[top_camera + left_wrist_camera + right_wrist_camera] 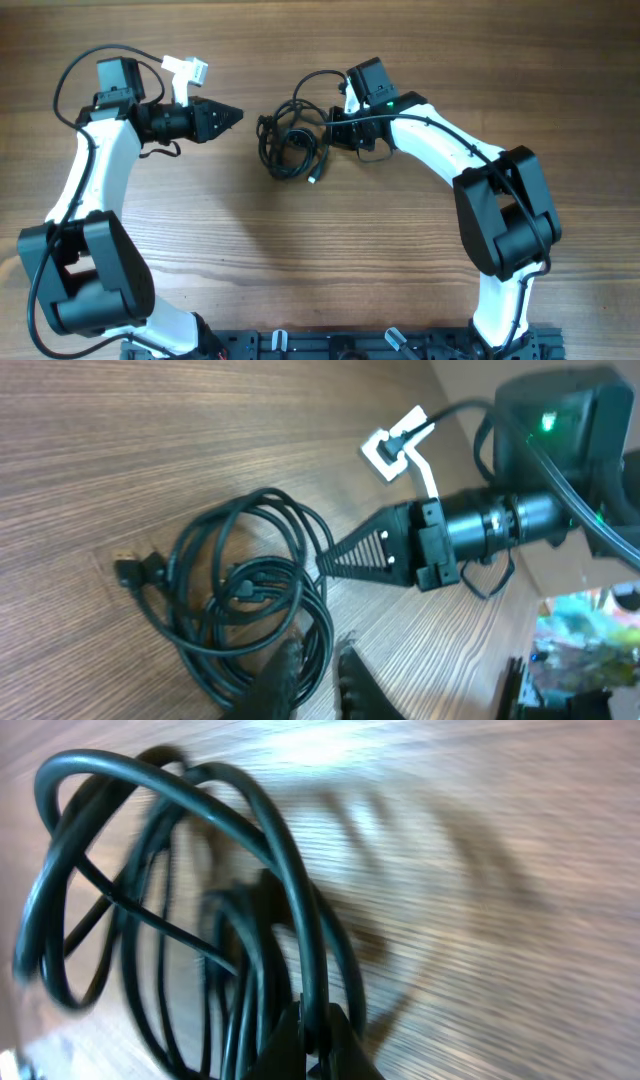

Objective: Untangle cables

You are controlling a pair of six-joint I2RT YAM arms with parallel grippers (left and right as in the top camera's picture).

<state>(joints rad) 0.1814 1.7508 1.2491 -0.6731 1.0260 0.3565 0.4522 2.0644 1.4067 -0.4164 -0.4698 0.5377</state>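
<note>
The cables [290,140] are a knotted bundle of thin black loops on the wooden table between the two arms, with a plug end [315,179] sticking out at the bottom. My right gripper [329,130] is at the bundle's right edge, shut on one strand. The right wrist view shows that cable [150,900] pinched in the right gripper [318,1022], with its loops arching up. My left gripper [236,116] points at the bundle from the left, a little short of it. In the left wrist view the left gripper [318,665] is slightly open, and the cables' [240,590] outer loop lies by its tips.
A white camera mount is fixed to the left gripper. Another white camera mount is fixed to the right gripper [345,555]. A black rail [340,345] runs along the table's near edge between the arm bases. Bare wood [300,260] lies below the bundle.
</note>
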